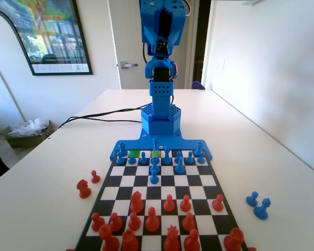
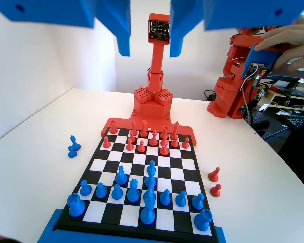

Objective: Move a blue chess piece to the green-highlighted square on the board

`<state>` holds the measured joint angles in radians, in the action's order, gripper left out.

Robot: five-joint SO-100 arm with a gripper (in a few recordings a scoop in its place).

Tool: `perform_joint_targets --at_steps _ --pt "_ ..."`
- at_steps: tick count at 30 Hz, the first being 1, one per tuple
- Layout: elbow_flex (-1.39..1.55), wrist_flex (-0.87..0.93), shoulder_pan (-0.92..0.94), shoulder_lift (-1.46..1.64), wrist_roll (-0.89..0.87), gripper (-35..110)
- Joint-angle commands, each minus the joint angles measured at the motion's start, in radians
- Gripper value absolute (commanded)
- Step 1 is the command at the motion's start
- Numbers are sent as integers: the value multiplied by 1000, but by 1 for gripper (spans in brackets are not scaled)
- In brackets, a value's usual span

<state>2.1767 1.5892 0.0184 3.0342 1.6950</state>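
Observation:
The blue chess piece point(image 1: 155, 144), slender with a pointed top, stands in the board's far row in the fixed view, on or just behind the paler yellow-green square point(image 1: 156, 153). The green-highlighted square point(image 1: 134, 155) lies two squares to its left in the same row, with no piece on it. In the wrist view the same piece point(image 2: 147, 213) stands in the nearest row of the board point(image 2: 96, 164). My gripper point(image 2: 150, 50) hangs high above the board, mostly shut, with nothing between its jaws. The blue arm point(image 1: 161, 63) is raised over its base.
Blue pawns point(image 1: 154, 168) fill the rows in front of the piece, and red pieces point(image 1: 152, 219) crowd the near rows. Two red pieces point(image 1: 84, 189) lie off the board at left, two blue ones point(image 1: 260, 208) at right. Black cables point(image 1: 94, 116) run across the table.

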Motion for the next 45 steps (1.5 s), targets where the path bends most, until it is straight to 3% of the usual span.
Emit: perform_joint_targets --at_steps 1,30,45 --pt "6 -14 2 20 6 1" --pt "-101 -9 -48 -109 2 1" --pt "-385 58 -94 -514 299 1"
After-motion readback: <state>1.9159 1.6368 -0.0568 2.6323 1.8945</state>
